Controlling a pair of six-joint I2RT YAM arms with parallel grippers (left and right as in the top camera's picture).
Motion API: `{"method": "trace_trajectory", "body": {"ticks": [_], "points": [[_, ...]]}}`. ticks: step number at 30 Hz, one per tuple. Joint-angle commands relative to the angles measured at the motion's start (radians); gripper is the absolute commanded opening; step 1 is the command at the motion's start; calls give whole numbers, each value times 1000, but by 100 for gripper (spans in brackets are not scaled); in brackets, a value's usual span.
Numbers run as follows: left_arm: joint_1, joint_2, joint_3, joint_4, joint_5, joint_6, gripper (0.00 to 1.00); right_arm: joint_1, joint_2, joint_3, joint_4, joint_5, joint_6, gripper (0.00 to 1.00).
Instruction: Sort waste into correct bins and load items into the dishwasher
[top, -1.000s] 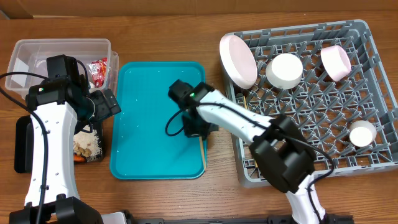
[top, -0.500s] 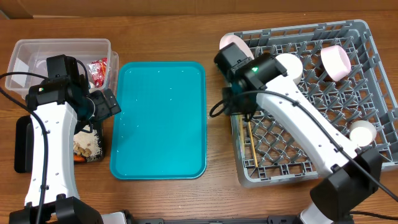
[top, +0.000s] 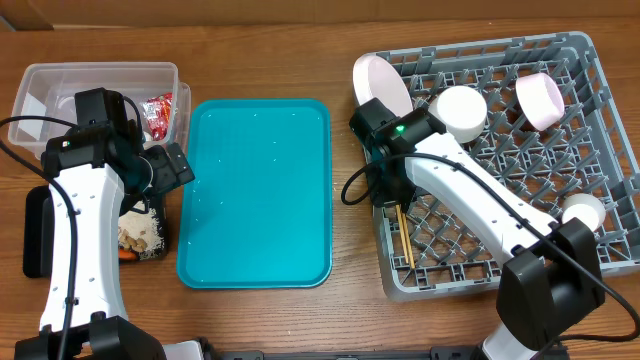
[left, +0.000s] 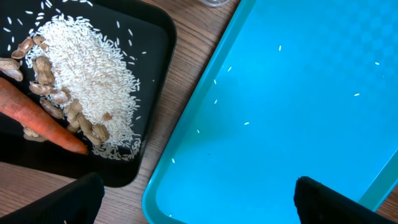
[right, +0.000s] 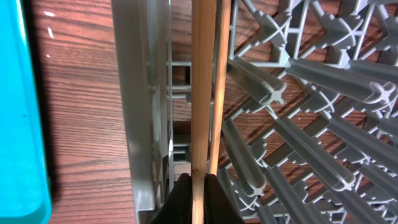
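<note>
My right gripper (top: 390, 190) (right: 199, 186) is shut on one wooden chopstick (right: 205, 87) (top: 403, 235) and holds it over the left edge of the grey dish rack (top: 610, 60) (right: 134, 93). The rack holds a pink plate (top: 383, 92), a white bowl (top: 458, 112), a pink bowl (top: 540, 100) and a white cup (top: 582, 213). My left gripper (left: 199, 199) (top: 170, 168) is open and empty above the edge of the black tray (left: 155, 56) (top: 35, 235). That tray holds rice (left: 93, 81), nut bits (left: 53, 93) and a carrot (left: 37, 121). The clear tub (top: 100, 72) holds the red wrapper (top: 157, 112).
A large teal tray (top: 255, 190) (left: 298, 93) with a few stray rice grains lies between the bins and the rack. The table is brown wood (right: 74, 106).
My right arm carried the chopstick from the teal tray's right edge over to the rack's left edge and lowered it there. The left arm has not moved.
</note>
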Motion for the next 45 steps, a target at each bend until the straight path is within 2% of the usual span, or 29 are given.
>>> {"method": "trace_trajectory", "body": {"ticks": [1, 4, 7, 9, 19, 21, 23, 26, 27, 30, 34, 35, 45], "points": [[-2, 8, 4, 1, -7, 15, 100, 2, 4, -2, 7, 18, -6, 5], [-2, 8, 4, 1, -7, 15, 100, 2, 4, -2, 3, 18, -6, 6], [-2, 8, 4, 1, -7, 15, 100, 2, 3, -2, -14, 18, -6, 21], [-2, 8, 4, 1, -7, 15, 100, 2, 1, 1, -29, 18, -2, 25], [-2, 8, 4, -1, -6, 15, 100, -14, -143, 2, 1, 18, 59, 28], [-2, 8, 4, -2, -6, 15, 100, -43, -198, 2, 18, 17, 85, 32], [-3, 8, 4, 1, -5, 15, 100, -97, -260, 2, 48, -9, 103, 41], [-26, 8, 4, 12, 3, 16, 100, -200, -330, 2, 129, -123, 90, 68], [-40, 8, 4, 20, 11, 23, 100, -241, -344, 2, 169, -192, 51, 73], [-143, 8, 4, 69, 50, 113, 100, -394, -345, 2, 284, -465, -95, 82], [-240, 9, 4, 46, 55, 197, 100, -486, -313, 2, 279, -491, -157, 94], [-257, 9, 4, 20, 55, 217, 100, -502, -304, 2, 257, -487, -167, 100], [-249, 6, 4, -335, 122, 244, 100, -585, -301, 0, -34, -286, -179, 100]]}}
